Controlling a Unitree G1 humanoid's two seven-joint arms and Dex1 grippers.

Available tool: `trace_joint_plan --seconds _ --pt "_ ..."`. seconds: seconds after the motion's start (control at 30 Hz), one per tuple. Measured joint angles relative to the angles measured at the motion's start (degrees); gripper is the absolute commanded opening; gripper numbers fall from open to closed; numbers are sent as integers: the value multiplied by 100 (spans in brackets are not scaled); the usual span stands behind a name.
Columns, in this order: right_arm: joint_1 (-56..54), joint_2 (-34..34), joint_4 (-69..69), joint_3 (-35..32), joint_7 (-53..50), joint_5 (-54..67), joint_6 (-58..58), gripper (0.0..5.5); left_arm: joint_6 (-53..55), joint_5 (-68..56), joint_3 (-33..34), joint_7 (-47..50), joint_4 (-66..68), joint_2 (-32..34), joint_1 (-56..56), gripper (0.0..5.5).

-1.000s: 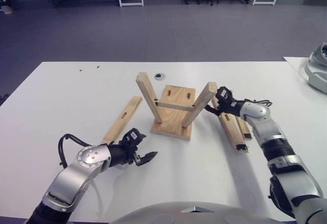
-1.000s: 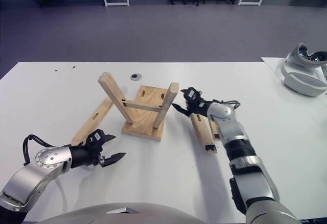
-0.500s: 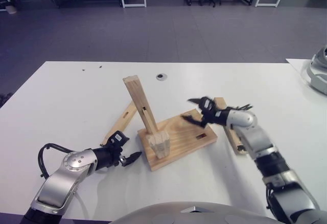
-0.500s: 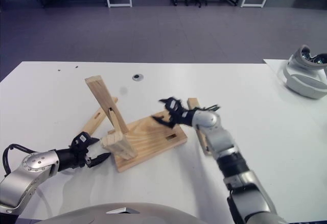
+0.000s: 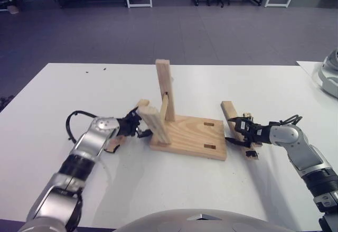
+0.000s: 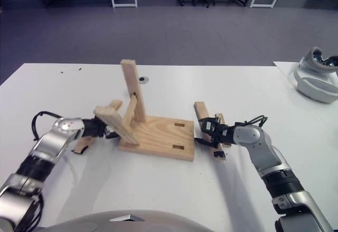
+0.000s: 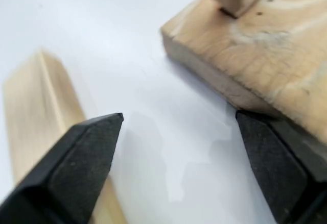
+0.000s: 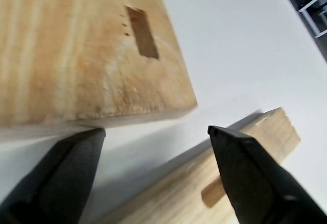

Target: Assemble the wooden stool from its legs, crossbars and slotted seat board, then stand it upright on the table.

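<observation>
The stool is half built. Its seat board (image 5: 193, 137) lies underside-up in the middle of the table (image 5: 63, 94), likely so the slots face up for legs. One upright leg (image 5: 164, 84) and one tilted leg (image 5: 154, 123), joined by one crossbar (image 5: 165, 108), stand along its left edge, and two slots (image 5: 209, 124) are empty. The left gripper (image 7: 179, 115), spread and empty, sits between the board and a loose leg (image 7: 36, 112). The right gripper (image 8: 156, 130), also wide and empty, is at the board's right edge beside at least one spare leg (image 5: 230, 111).

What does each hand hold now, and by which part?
Nothing is held. The left hand and the right hand are both open, near the seat board edges without gripping it.
</observation>
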Motion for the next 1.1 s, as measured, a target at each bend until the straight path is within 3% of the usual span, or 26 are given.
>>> trace_joint_plan --seconds 0.1,0.23,0.4,0.53,0.6,0.67,0.77,0.83,1.0,1.1 --pt "82 -45 -452 -224 294 423 266 377 -815 27 289 6 1785 -399 -1070 409" --pt "-253 160 -386 -751 0 847 343 377 -1402 -39 706 -366 2063 -85 -1323 409" --pt "-1469 593 1228 -1051 -678 766 20 377 -844 -462 1365 -815 -363 994 39 409" --pt "-2273 1101 3242 -418 -1195 -153 -863 377 -137 -473 863 -1282 -2584 1554 1756 409" --pt "-2446 1364 3891 -102 -1184 -455 -1280 377 20 -249 520 -1113 -2767 1417 1882 409" --pt "-2516 1483 4387 114 -1016 -605 -1586 377 4 87 192 -560 -2430 841 1695 409" --pt "-2527 1525 4401 249 -518 -552 -1923 377 -240 335 46 398 -1454 -200 1048 409" --pt "-2372 1529 4145 237 -192 -404 -1902 377 -444 471 58 695 -928 -534 741 409" --pt "-1234 1581 2319 143 -29 65 -1169 377 -893 528 299 1137 222 -812 277 409" --pt "-470 1663 960 -370 -959 134 -368 377 -1024 510 356 1163 178 -834 297 409"
